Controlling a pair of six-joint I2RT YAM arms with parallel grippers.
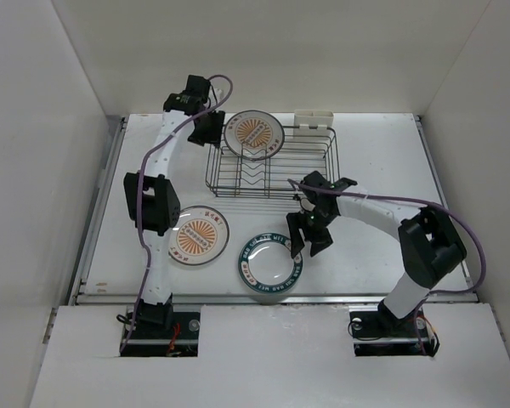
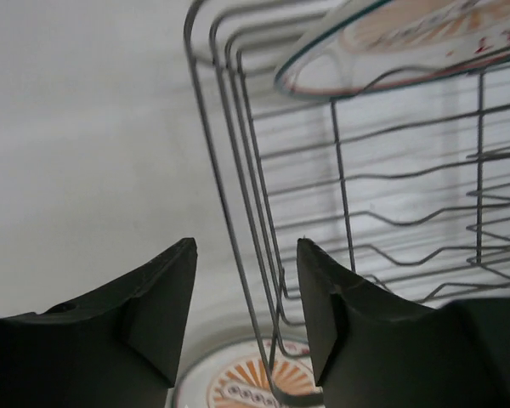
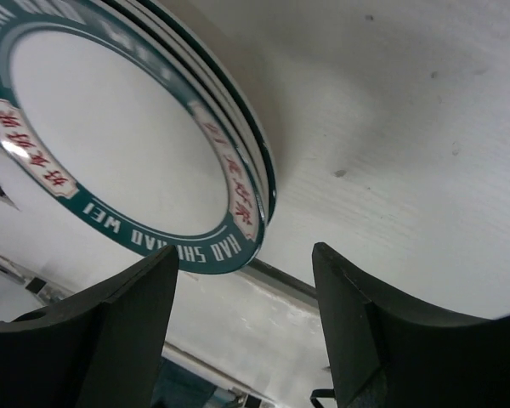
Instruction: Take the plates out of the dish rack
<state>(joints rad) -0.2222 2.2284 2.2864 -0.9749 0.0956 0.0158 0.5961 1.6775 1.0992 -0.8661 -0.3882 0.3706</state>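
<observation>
Dark wire dish rack (image 1: 314, 174) sits by the tabletop's (image 1: 382, 153) far edge, a sunburst plate (image 1: 253, 134) leaning inside. Left arm (image 1: 163, 157) reaches far — left gripper (image 2: 246, 251) wide at the rack's left rim. Right arm (image 1: 374, 212) folded — right gripper (image 1: 308, 246) wide, empty, beside teal-banded plates (image 1: 269, 262) near the near edge.

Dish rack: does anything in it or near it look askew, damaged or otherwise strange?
One thing stands out. The plate with an orange sunburst sits tilted at the far left corner of the dish rack, its face turned upward and its rim up by the top wires, instead of standing upright. Nothing looks spilled or broken.
</observation>
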